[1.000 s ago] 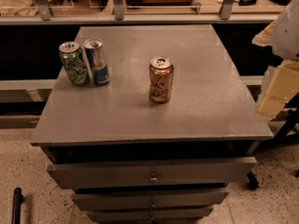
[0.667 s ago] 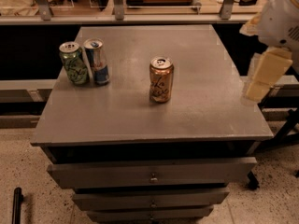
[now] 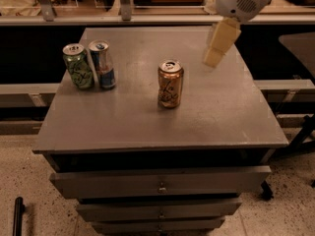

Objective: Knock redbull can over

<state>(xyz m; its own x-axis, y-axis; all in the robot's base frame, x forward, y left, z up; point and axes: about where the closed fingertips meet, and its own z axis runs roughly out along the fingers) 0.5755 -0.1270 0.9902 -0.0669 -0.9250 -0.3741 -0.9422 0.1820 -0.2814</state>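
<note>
Centrally, a grey desk [image 3: 147, 127] fills most of the frame, its flat top seen from above and in front. Under the top, a stack of grey drawers [image 3: 160, 181] with small knobs runs down to the lower edge. The desk stands on a speckled floor [image 3: 290, 215].

In the upper right of the frame, the white rounded housing of the robot arm [image 3: 241, 1] comes in from the top edge. Below it the cream-coloured claw [image 3: 213, 59] points down and a little to the left, over the upper right part of the desk top. I cannot tell whether the claw is open or closed, and it holds nothing that can be seen.

A wider gold can [image 3: 170, 84] stands upright near the middle of the desk, to the lower left of the claw and apart from it. A green patterned can [image 3: 78, 66] stands upright in the upper left part of the desk top.

The redbull can [image 3: 102, 64], slim, silver and blue, stands upright just to the right of the green can, so close that the two seem to touch. It is well apart from the claw, with the gold can between them and lower in the frame.

A thin black bar [image 3: 18, 215] shows on the floor at the lower left.
</note>
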